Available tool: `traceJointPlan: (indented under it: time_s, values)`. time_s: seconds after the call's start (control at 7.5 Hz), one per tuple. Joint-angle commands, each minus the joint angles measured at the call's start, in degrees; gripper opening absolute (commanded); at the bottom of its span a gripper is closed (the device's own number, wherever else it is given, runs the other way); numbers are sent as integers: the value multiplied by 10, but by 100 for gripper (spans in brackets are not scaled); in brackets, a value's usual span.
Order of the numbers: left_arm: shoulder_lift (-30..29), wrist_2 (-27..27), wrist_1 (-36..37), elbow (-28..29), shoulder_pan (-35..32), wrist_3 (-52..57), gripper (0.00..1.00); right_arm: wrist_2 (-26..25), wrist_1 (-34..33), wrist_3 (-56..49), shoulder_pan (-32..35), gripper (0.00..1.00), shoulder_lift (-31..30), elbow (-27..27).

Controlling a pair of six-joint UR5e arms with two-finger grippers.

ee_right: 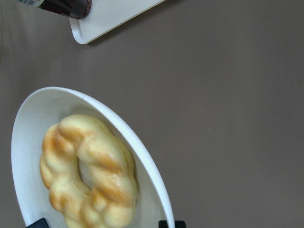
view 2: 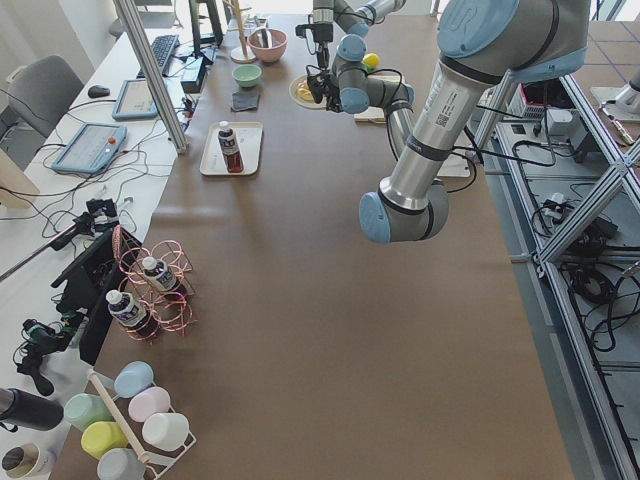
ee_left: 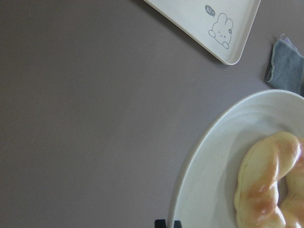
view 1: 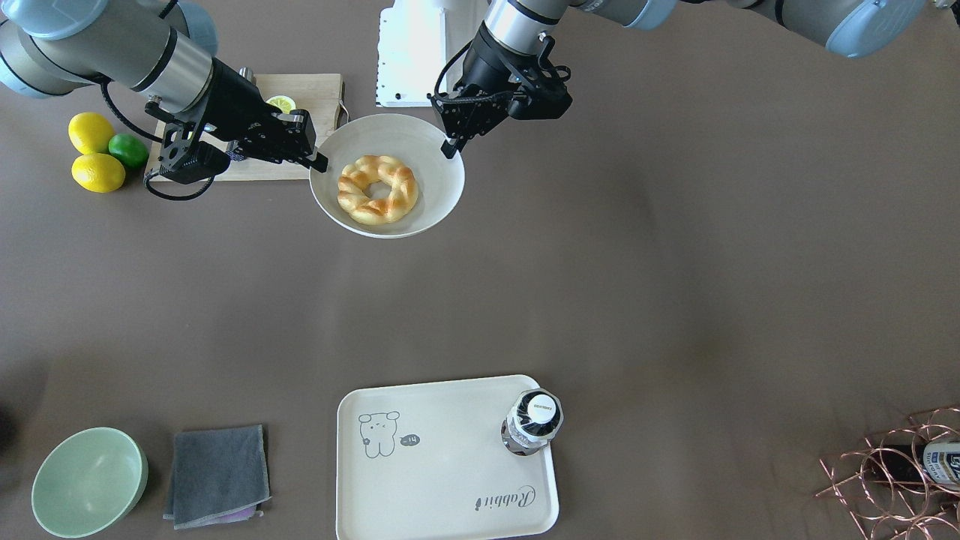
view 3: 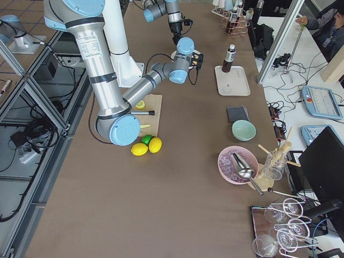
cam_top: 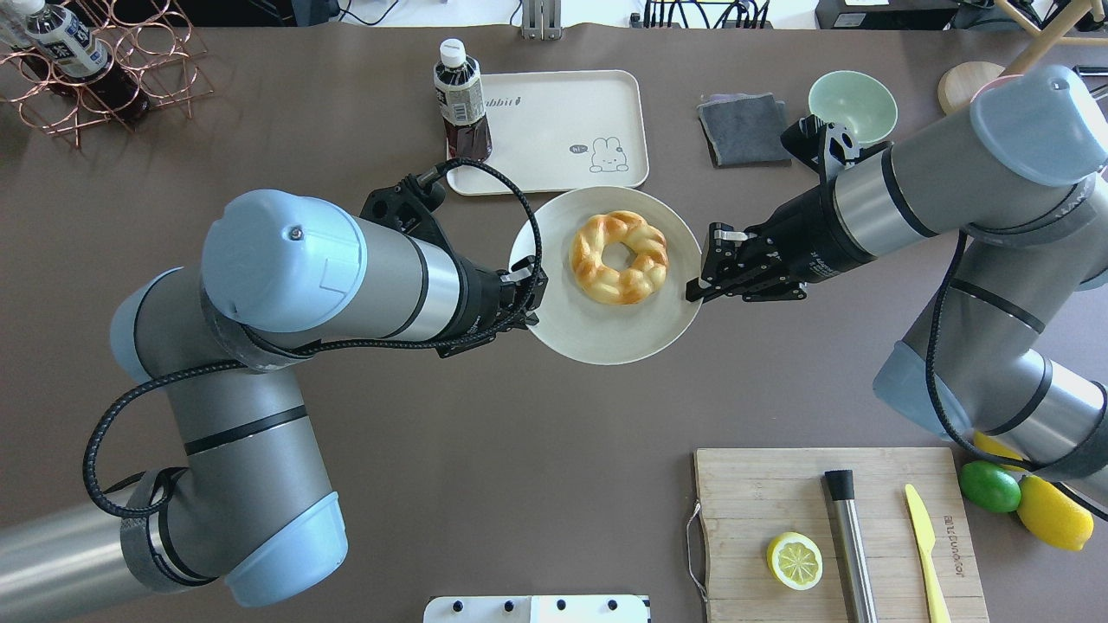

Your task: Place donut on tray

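Note:
The golden twisted donut point(view 1: 360, 176) lies on a round white plate point(view 1: 390, 127), which both grippers hold by its rim above the table. My left gripper point(cam_top: 528, 294) is shut on the plate's point(cam_top: 606, 333) left edge. My right gripper point(cam_top: 697, 290) is shut on its right edge. The donut point(cam_top: 597, 268) also shows in the left wrist view point(ee_left: 266, 185) and the right wrist view point(ee_right: 104, 166). The cream tray point(cam_top: 554, 112) with the rabbit drawing lies just beyond the plate. In the front-facing view the tray point(view 1: 450, 465) is at the bottom middle.
A dark drink bottle point(cam_top: 461, 99) stands on the tray's left corner. A grey cloth point(cam_top: 744, 128) and green bowl point(cam_top: 853, 105) lie right of the tray. A cutting board point(cam_top: 753, 493) with lemon half point(cam_top: 795, 561) sits near my right base. A copper rack point(cam_top: 86, 78) stands far left.

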Motion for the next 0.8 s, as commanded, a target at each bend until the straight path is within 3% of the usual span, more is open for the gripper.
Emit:
traceJointPlan:
  time_s: [0.0,0.13,0.4,0.67]
  values:
    - [0,-1,0,2,0,3,87,1,2,28,-1,0,0,-5]
    - [6,-1,3,1,-2,4,97,0,2,28,-1,0,-1,-5]
    - [9,-4,35,-23,-14,9,97,-3,2,28,-1,0,-1,-7]
    - [27,-108,34,-30,-80,9,97,-6,1,28,-1,0,6,-34]
